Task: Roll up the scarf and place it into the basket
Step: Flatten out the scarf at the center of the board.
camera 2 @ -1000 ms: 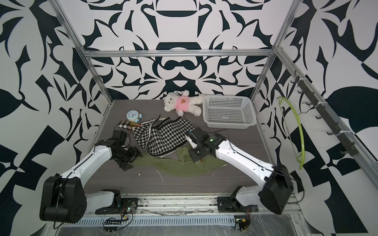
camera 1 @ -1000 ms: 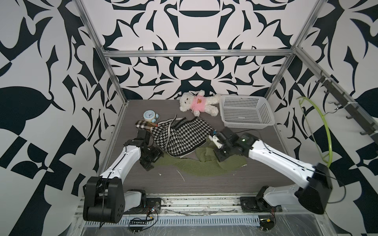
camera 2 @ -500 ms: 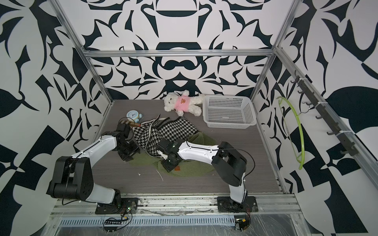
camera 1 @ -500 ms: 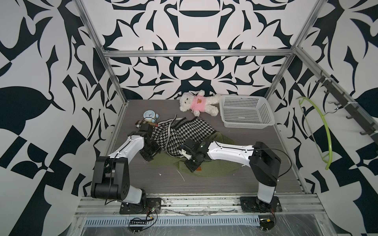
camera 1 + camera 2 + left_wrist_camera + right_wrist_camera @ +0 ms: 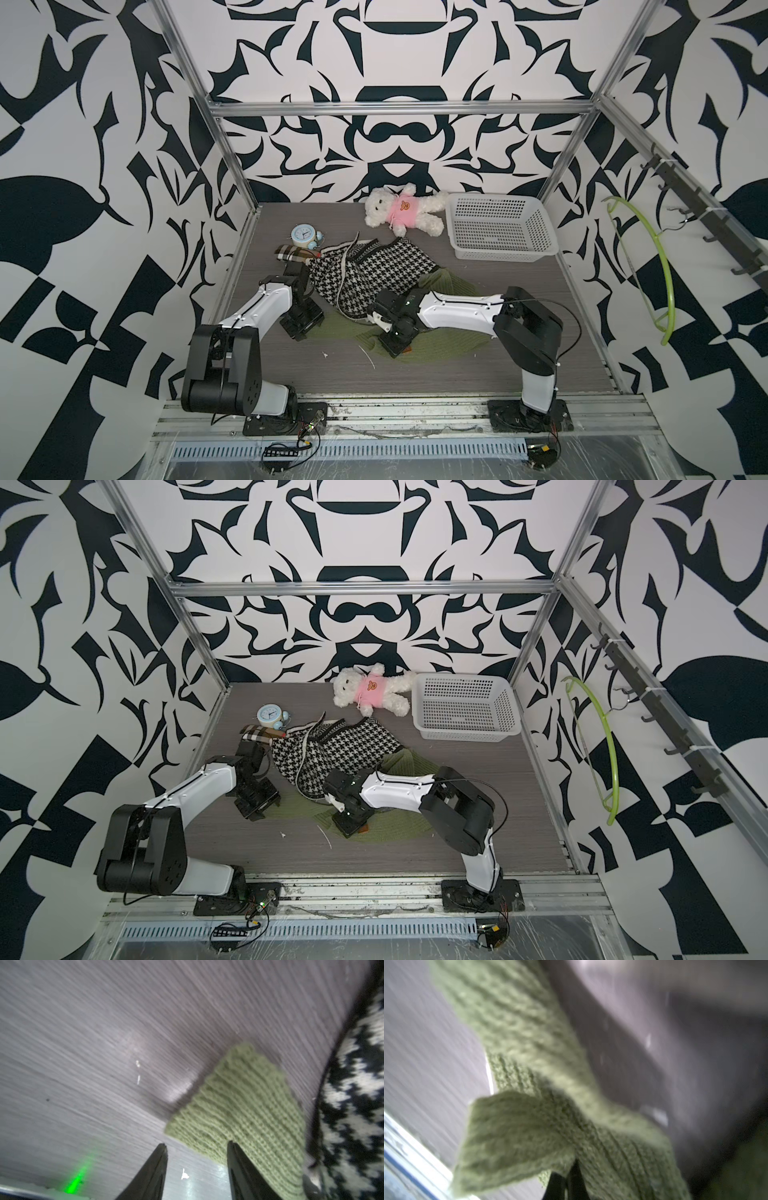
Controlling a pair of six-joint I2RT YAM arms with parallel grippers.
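Note:
The green knitted scarf (image 5: 451, 337) (image 5: 397, 825) lies crumpled on the table, its far edge under a houndstooth garment (image 5: 374, 270). My right gripper (image 5: 397, 349) (image 5: 351, 827) is shut on a fold of the scarf (image 5: 529, 1126), and the cloth drapes over the closed fingertips (image 5: 576, 1176). My left gripper (image 5: 301, 328) (image 5: 255, 810) stands open at the scarf's left corner (image 5: 239, 1105). One finger (image 5: 241, 1169) overlaps the knit, and bare table shows between the two. The white basket (image 5: 503, 257) (image 5: 465, 734) stands at the back right with nothing in it.
A white teddy bear (image 5: 401, 210) in a pink shirt lies left of the basket. A blue alarm clock (image 5: 303, 236) and a plaid bundle (image 5: 291, 253) sit at the back left. A green hanger (image 5: 648, 257) hangs on the right wall.
My right gripper has swung left across the table with the scarf in it, folding the cloth over. The left gripper's jaws have narrowed and it stays by the scarf's left corner.

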